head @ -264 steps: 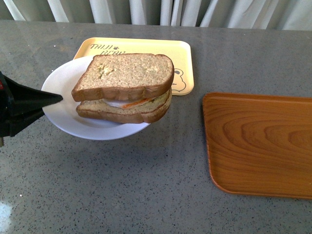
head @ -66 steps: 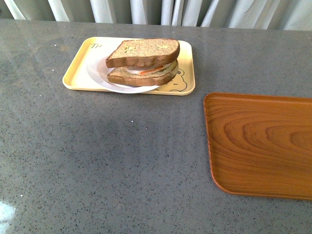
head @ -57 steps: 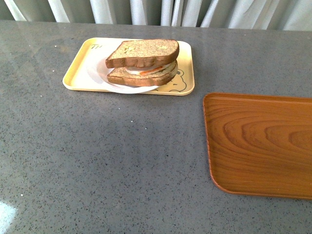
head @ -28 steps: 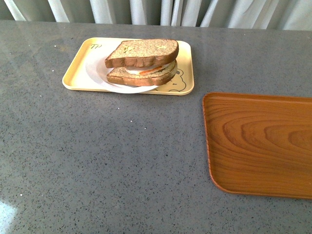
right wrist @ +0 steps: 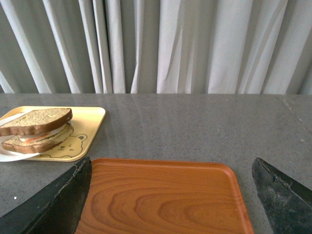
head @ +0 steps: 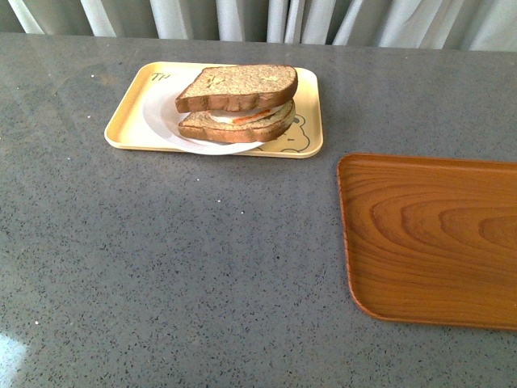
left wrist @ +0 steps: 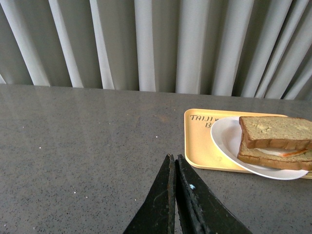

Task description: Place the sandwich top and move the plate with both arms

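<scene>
Grey table (head: pixel 202 267): sandwich top (head: pixel 237 86) stacked, plate (head: pixel 166 121) on yellow tray (head: pixel 129 121).

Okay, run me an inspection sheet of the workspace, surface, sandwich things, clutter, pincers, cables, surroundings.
Surface: grey speckled table, no spills seen.
Job's things: sandwich top sits on the filled lower slice; plate rests on the yellow tray, overhanging its near edge.
Clutter: brown wooden tray, bare.
Grippers: left pincer shut, holding nothing, back from the yellow tray; right pincer open, its fingers wide apart, back from the wooden tray. Neither shows in the front view.
Cables: nothing seen.
Surroundings: pale curtain behind the table.
</scene>
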Robot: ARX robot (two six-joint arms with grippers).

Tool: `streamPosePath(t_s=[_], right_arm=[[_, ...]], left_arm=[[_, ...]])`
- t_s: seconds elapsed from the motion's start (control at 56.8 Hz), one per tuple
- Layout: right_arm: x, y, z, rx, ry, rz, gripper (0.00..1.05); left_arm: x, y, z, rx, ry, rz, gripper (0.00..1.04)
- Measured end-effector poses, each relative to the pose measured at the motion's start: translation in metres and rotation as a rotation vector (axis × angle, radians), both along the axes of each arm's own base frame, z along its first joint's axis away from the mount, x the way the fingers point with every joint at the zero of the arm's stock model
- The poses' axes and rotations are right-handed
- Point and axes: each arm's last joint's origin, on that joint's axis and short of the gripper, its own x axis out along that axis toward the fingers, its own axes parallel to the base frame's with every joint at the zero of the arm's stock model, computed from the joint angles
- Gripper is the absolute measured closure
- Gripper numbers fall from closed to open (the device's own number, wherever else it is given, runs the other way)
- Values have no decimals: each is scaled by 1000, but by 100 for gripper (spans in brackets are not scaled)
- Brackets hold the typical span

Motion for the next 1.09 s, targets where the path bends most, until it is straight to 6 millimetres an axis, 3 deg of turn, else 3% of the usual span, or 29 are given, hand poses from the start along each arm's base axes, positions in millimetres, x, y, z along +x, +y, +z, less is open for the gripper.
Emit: streamPosePath(t_s=[1.092], right_arm=[[0,0,0,0,0,0,9]], left_arm=[[-31,0,4,0,-17,0,103]])
